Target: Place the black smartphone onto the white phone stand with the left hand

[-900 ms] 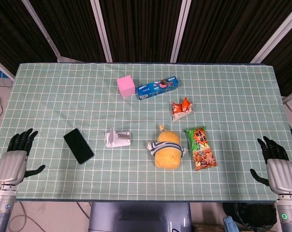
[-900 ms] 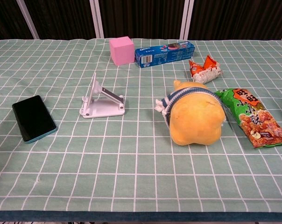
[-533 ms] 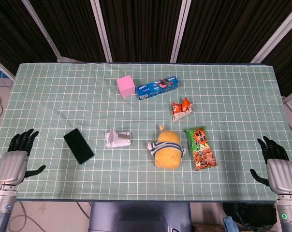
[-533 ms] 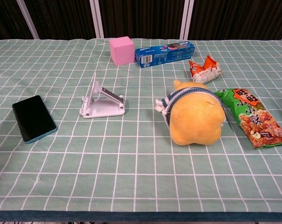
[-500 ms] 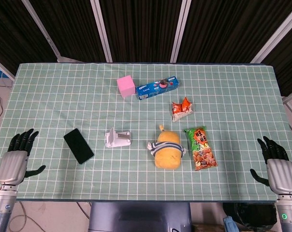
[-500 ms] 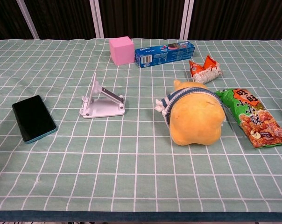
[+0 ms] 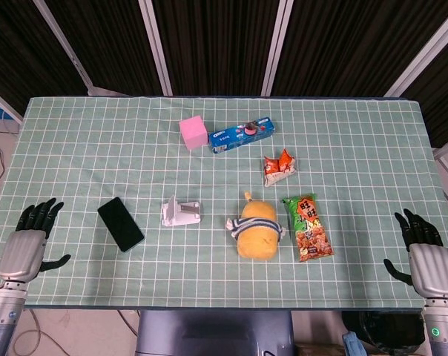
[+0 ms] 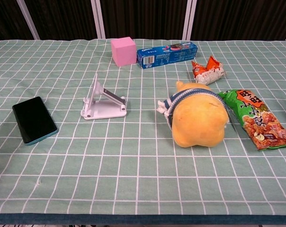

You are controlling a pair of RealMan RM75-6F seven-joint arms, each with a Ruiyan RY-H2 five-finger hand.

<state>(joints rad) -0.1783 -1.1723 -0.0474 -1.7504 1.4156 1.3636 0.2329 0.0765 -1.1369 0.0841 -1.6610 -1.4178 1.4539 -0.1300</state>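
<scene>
The black smartphone (image 7: 120, 224) (image 8: 34, 119) lies flat, screen up, on the green checked cloth at the table's left. The white phone stand (image 7: 179, 211) (image 8: 102, 101) sits just right of it, empty, its back plate tilted. My left hand (image 7: 27, 242) hovers at the table's near left corner, well left of the phone, fingers spread and holding nothing. My right hand (image 7: 424, 256) hangs at the near right corner, fingers apart and empty. Neither hand shows in the chest view.
A yellow plush toy (image 7: 257, 228) lies right of the stand, with a green snack bag (image 7: 307, 226) beside it. Further back are an orange snack packet (image 7: 279, 167), a blue cookie box (image 7: 241, 136) and a pink cube (image 7: 193, 133).
My left hand has barely moved at the near left corner. Everything on the table stays put.
</scene>
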